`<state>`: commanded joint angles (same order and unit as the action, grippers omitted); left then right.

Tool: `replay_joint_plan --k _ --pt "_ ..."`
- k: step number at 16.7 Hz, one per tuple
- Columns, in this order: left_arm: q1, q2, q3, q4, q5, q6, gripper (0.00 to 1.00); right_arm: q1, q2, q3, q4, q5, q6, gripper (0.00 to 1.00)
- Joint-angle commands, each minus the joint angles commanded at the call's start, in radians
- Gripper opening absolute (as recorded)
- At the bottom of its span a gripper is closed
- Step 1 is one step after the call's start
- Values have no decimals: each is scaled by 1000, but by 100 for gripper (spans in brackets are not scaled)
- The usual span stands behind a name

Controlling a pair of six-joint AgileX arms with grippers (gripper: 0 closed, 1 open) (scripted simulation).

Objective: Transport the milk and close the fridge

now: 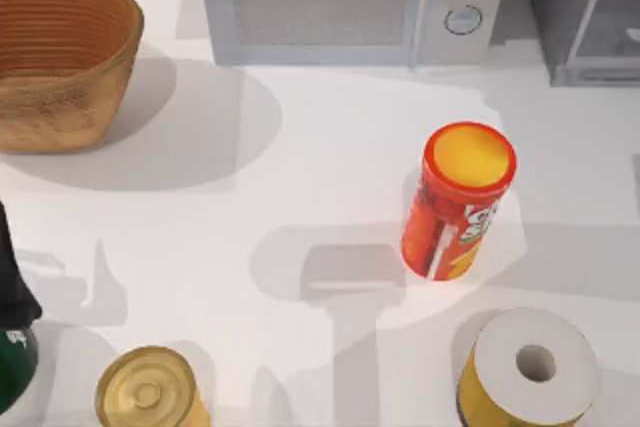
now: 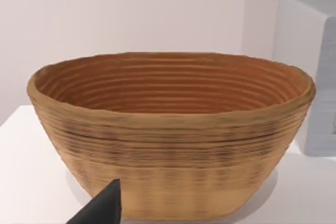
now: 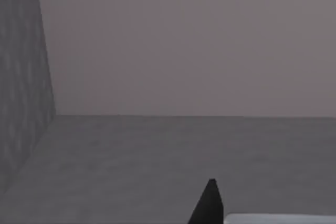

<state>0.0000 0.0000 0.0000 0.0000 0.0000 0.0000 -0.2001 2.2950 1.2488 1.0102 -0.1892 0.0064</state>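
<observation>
Fingers first: one dark fingertip (image 2: 105, 205) of the left gripper (image 2: 97, 213) pokes up before the ribbed woven wooden basket (image 2: 170, 135), and one dark fingertip (image 3: 209, 203) of the right gripper (image 3: 206, 211) stands over a dim grey floor meeting grey walls. With one tip in sight on each, I cannot tell whether either pair is apart or together. A pale strip beside the right tip is too cut off to name.

From above, a gold-lidded round tin can (image 1: 148, 392) sits at 7 o'clock and a white paper roll with a yellow side (image 1: 530, 367) at 5 o'clock, both clipped by the near edge. A dark shape at 8 o'clock is hard to make out. The tall red-orange chips tube with a yellow lid (image 1: 458, 202) stands right of centre, with bare white table (image 1: 300, 167) around it. The basket lies at 10 o'clock, the light grey microwave with two round knobs (image 1: 340, 2) at 12. The large grey metallic fridge (image 1: 590, 17) sits at 2 o'clock, partly cropped.
</observation>
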Motion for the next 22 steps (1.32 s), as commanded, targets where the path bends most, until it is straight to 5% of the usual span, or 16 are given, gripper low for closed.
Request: replay_joint_plan --k 5,18,22 --pt "0 0 0 0 0 0 100 -3 2 2 -1 -1 -1 0" --pt "0 0 0 0 0 0 100 -3 2 2 -1 -1 -1 98" --pt "0 0 0 0 0 0 100 -3 2 2 -1 -1 -1 100"
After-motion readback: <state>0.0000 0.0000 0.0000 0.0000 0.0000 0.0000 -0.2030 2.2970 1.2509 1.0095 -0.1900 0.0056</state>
